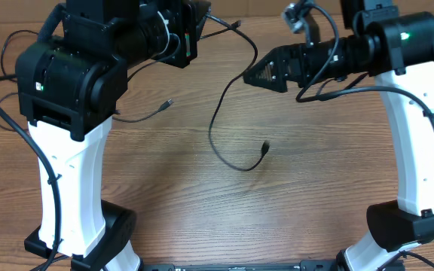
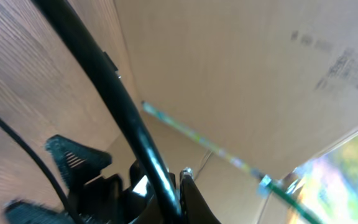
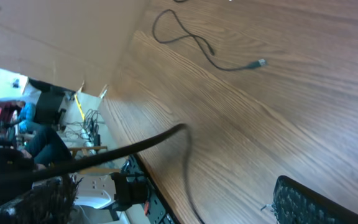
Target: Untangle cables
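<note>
While the long cable (image 1: 215, 124) hangs from the left gripper (image 1: 194, 34) and trails in a slack loop over the table (image 1: 315, 203), its free plug (image 1: 266, 147) could be swept onto the second cable (image 1: 153, 109) — a fresh tangle, caused by too broad a pull. That cable is clenched in the left jaws; the right gripper (image 1: 249, 75) is held wide open just beside its upper run — contact cannot be told.

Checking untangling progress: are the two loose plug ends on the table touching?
No, the silvery plug lies well to the left of the black plug.
</note>
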